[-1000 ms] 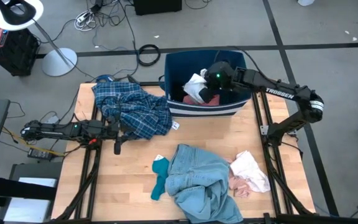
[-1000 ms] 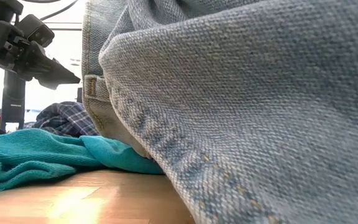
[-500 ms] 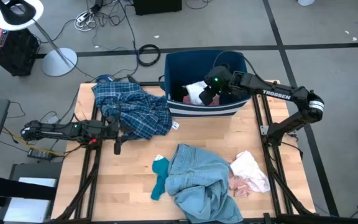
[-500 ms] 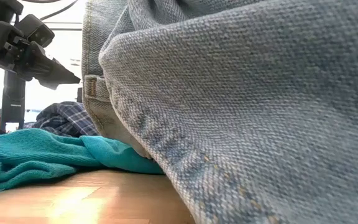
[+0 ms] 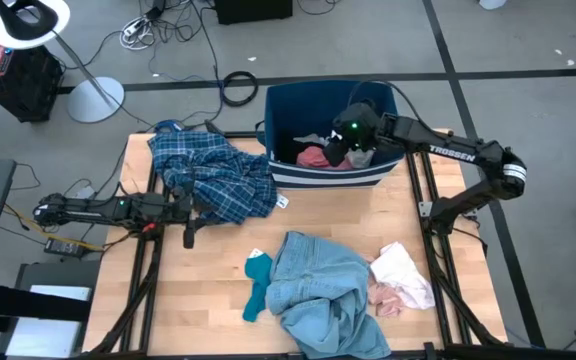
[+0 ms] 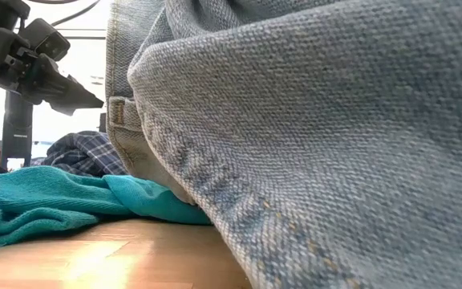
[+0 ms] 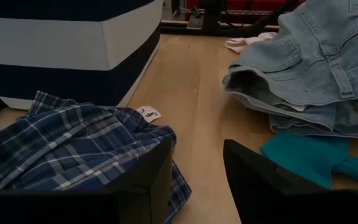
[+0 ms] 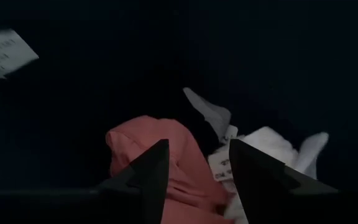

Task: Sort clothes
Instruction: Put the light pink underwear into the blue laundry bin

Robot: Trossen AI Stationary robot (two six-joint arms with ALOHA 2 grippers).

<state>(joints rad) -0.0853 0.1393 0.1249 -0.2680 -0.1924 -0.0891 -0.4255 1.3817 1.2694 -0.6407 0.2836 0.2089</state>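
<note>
My right gripper (image 5: 336, 150) hangs open over the dark-blue bin (image 5: 280, 100), fingers slanting down into it (image 8: 194, 152). Below them, on the bin's floor, lie a pink garment (image 8: 160, 158) and a white one (image 8: 272, 146). My left gripper (image 5: 189, 225) waits open at the table's left, next to the plaid shirt (image 5: 213, 175), which lies spread on the table. The denim piece (image 5: 318, 290) lies crumpled at the near middle, partly over the teal sock (image 5: 257, 285). A small pink-and-white item (image 5: 400, 278) lies to its right.
The bin stands at the table's far edge, right of the middle. Bare wood (image 5: 328, 210) lies between the bin and the denim. In the low view the denim (image 6: 335, 120) fills most of the picture. A lamp stand and cables are on the floor beyond the table.
My right gripper has let go of the white garment that hung from it over the bin. The garment has fallen onto the bin's floor beside the pink one. The gripper has stayed over the bin.
</note>
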